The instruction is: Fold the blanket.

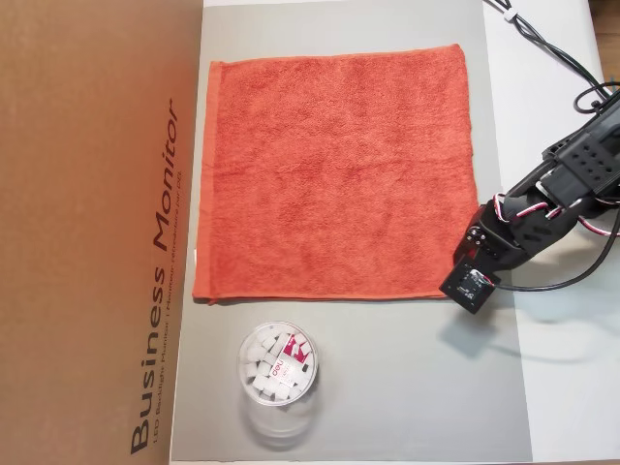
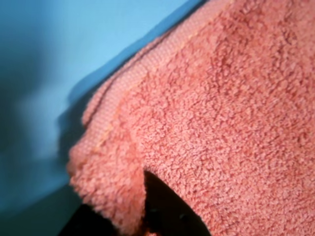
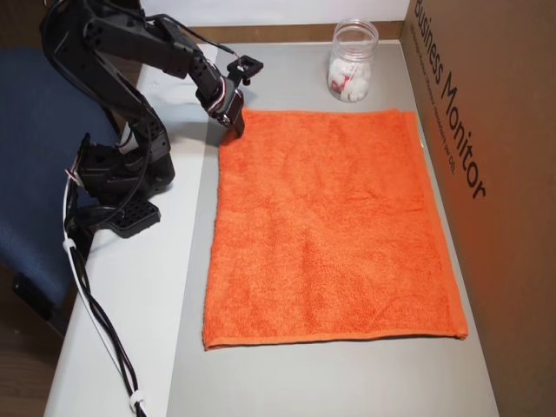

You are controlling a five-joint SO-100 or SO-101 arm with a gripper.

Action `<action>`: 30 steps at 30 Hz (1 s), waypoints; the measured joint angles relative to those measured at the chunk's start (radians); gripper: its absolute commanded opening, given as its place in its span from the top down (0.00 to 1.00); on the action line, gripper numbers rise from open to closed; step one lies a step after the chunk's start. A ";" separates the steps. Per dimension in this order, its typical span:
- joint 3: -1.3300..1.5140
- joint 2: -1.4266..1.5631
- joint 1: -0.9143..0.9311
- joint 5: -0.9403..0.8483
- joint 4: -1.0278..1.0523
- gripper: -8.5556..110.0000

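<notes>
One cardboard box (image 1: 97, 232), "Business Monitor" lettering

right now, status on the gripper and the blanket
Gripper down at blanket corner, terry bunched against a finger; grip unconfirmed. Blanket flat, folded in half. Clear plastic jar beside one edge, not touching.

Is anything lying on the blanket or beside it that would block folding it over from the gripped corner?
Nothing visible does. The orange-red terry blanket lies flat and bare; the gripper is at its corner. The clear round plastic container stands apart, off the cloth.
</notes>
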 measured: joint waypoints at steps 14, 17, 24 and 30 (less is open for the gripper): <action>0.166 0.233 -0.153 0.000 0.015 0.93; 0.167 0.249 -0.156 0.000 0.017 0.93; 0.149 0.321 -0.158 0.000 0.020 0.93; 0.071 0.448 -0.156 0.000 0.201 0.93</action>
